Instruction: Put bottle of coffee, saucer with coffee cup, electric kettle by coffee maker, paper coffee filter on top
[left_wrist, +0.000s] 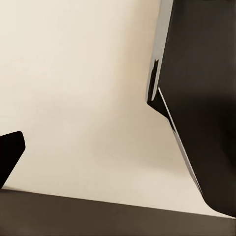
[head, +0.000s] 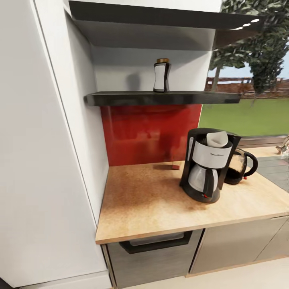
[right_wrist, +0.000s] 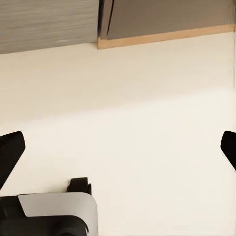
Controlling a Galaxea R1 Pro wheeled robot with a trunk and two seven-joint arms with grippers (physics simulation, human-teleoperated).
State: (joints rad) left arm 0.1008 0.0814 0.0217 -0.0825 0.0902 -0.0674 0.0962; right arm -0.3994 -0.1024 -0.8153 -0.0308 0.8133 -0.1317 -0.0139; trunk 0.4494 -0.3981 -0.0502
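The coffee bottle, dark with a white label and a gold lid, stands upright on the dark kitchen shelf. Below, on the wooden countertop, sits the black coffee maker with a white paper coffee filter resting on top. A dark electric kettle stands just behind it to the right, almost touching. The saucer and coffee cup are out of view. My right gripper hangs open over the pale floor, with nothing between its fingertips. One fingertip of my left gripper sits far out to the side, over bare floor.
A tall white cabinet walls the counter's left side, with a red backsplash behind. A small brownish item lies at the backsplash's foot. Grey drawers sit under the counter. A sink drainboard lies at the right.
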